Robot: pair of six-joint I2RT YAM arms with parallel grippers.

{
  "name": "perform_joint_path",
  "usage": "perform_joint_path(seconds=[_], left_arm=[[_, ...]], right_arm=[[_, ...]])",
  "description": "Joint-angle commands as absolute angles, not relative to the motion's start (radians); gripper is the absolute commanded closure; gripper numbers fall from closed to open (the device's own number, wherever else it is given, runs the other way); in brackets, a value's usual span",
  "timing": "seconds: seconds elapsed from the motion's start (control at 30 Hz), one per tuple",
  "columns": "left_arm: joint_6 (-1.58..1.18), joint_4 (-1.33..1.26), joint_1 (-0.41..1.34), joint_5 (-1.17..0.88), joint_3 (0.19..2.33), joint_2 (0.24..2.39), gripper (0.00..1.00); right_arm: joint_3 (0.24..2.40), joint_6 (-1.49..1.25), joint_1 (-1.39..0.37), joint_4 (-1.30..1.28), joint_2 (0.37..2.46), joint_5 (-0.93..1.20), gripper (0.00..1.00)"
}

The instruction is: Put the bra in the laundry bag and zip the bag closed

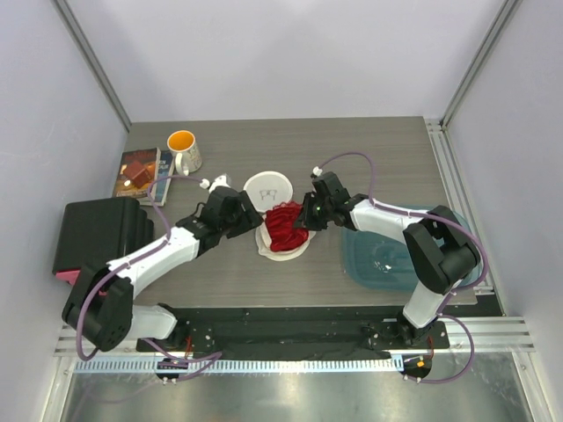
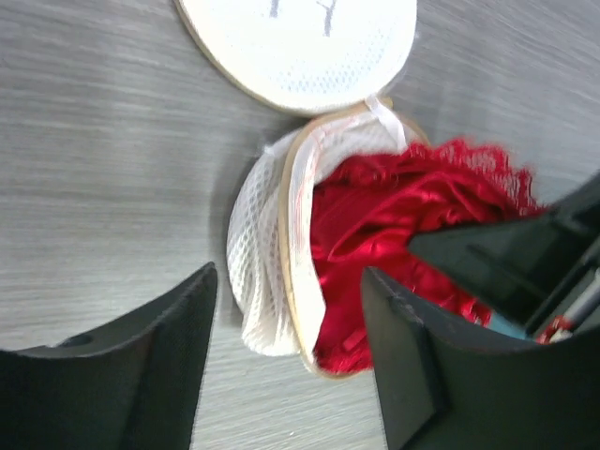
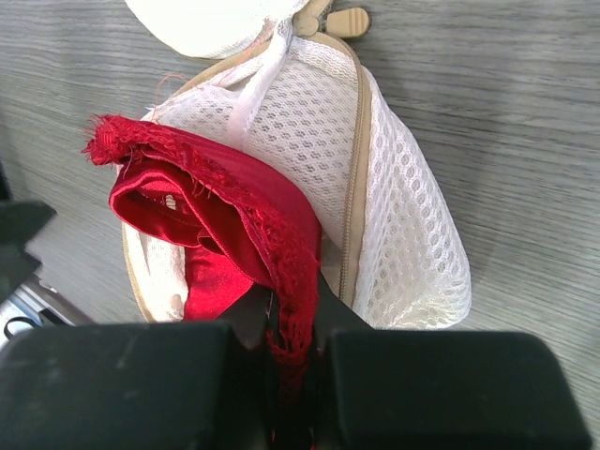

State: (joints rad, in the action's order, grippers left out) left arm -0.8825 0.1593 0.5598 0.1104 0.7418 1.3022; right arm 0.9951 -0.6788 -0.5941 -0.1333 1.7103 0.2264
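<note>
The white mesh laundry bag (image 1: pixel 283 249) lies open at mid-table, its round lid face (image 1: pixel 267 188) flipped back. The red bra (image 1: pixel 284 223) sits bunched in the opening, partly above the tan zipper rim. My right gripper (image 1: pixel 308 216) is shut on the bra's lace edge (image 3: pixel 292 281), with the bag's mesh wall (image 3: pixel 403 216) just beside it. My left gripper (image 1: pixel 250 220) is open and empty. In the left wrist view its jaws (image 2: pixel 289 277) stand either side of the bag's near rim (image 2: pixel 292 281), not touching it. The bra (image 2: pixel 394 220) fills the pouch there.
A white mug with an orange inside (image 1: pixel 184 149) and a book (image 1: pixel 141 173) stand at the back left. A black box (image 1: pixel 95 233) sits at the left edge. A teal tub (image 1: pixel 387 257) is at the right, under the right arm.
</note>
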Motion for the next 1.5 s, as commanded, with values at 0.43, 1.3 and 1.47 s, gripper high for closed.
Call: perform_joint_path(seconds=[0.43, 1.3, 1.47], left_arm=[[-0.868, 0.172, 0.509, -0.049, 0.911, 1.569, 0.49], [-0.681, -0.049, 0.732, 0.039, 0.848, 1.417, 1.0], [-0.693, -0.036, 0.756, 0.044, 0.801, 1.347, 1.0]], right_arm=[[1.032, -0.643, -0.594, -0.109, 1.664, 0.238, 0.99], [1.097, -0.529, -0.649, -0.169, 1.726, 0.322, 0.99], [1.129, -0.512, -0.658, -0.207, 1.744, 0.209, 0.99]])
